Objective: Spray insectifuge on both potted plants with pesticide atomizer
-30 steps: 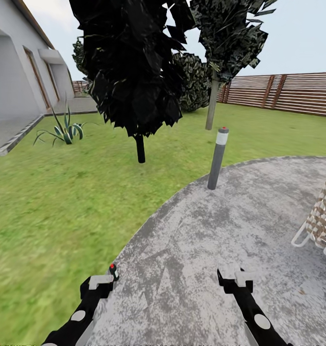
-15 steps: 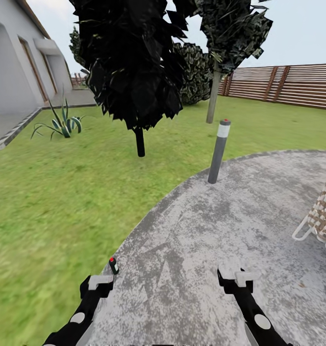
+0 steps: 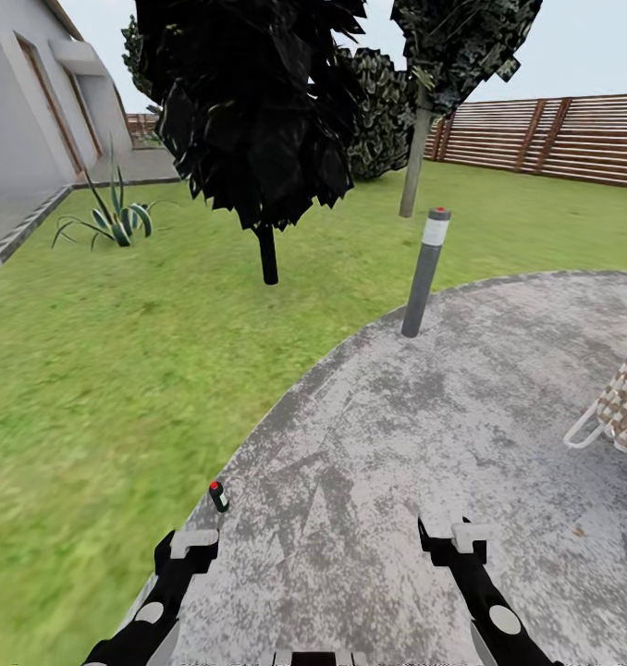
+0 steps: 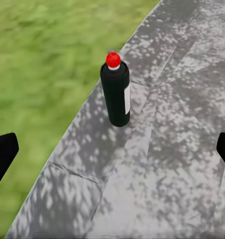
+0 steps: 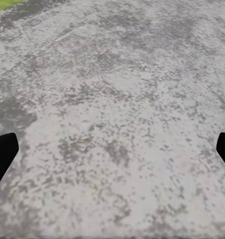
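Garden: I look out over a green lawn (image 3: 101,370) that meets a round grey stone patio (image 3: 415,407), with a brown slat fence (image 3: 554,139) along the far right.
House: a grey wall (image 3: 18,129) stands at the far left, with a spiky green plant (image 3: 110,217) on the grass near it; whether that is one of the potted plants I cannot tell.
Trees: a dark-leaved tree (image 3: 258,111) rises from the lawn ahead, and a second tree (image 3: 443,55) stands further back.
Lamp post: a tall grey post (image 3: 424,273) sits at the patio's far rim.
Chair: part of a woven chair (image 3: 619,407) shows at the right.
Left gripper (image 3: 191,546): spread wide and empty, low over the patio's edge.
Right gripper (image 3: 457,536): also spread wide and empty, above bare stone.
Pesticide atomizer (image 4: 116,93): a slim dark bottle with a red top and white band, upright on the patio right at the grass line, just ahead of my left gripper and apart from it.
Risk: the bottle looks narrow and top-heavy. If I come in off-centre or too fast, one finger could knock it over onto the grass.
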{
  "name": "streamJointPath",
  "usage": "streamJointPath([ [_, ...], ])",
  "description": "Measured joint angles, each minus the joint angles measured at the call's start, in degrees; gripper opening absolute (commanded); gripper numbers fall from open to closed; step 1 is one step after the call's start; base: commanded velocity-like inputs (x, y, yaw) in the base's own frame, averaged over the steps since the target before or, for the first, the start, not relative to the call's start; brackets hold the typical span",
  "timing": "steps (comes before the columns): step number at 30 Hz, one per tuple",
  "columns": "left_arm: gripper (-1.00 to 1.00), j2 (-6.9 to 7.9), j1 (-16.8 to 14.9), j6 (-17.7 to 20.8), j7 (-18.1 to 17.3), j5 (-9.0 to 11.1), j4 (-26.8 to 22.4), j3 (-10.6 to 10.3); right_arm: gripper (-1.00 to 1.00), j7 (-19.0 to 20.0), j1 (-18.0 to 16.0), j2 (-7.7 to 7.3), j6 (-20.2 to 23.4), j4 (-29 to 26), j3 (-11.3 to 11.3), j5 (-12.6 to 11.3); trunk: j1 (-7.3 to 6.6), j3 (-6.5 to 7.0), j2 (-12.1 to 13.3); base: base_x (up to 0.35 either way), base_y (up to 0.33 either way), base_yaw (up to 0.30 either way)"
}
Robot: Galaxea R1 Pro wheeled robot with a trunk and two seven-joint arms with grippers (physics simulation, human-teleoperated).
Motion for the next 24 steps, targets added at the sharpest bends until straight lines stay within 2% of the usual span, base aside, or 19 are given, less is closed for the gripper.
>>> streamJointPath([
  [15,1.00,-0.14,-0.06,0.07,0.00,-0.04,0.00,0.00,1.00,0.07,0.00,-0.12,0.00,-0.08,-0.07,-0.07,0.39,-3.33,-0.20,0.000,0.000,0.000],
  [22,1.00,-0.12,-0.07,0.09,0.02,-0.04,0.00,0.00,1.00,0.08,0.00,-1.05,0.00,-0.04,-0.08,-0.08,0.57,-4.88,-0.30,0.000,0.000,0.000],
  [24,1.00,-0.17,-0.07,0.07,0.02,-0.06,0.00,0.01,1.00,0.03,0.00,-1.11,-0.03,0.05,-0.08,-0.08,0.56,-4.88,-0.30,0.000,0.000,0.000],
])
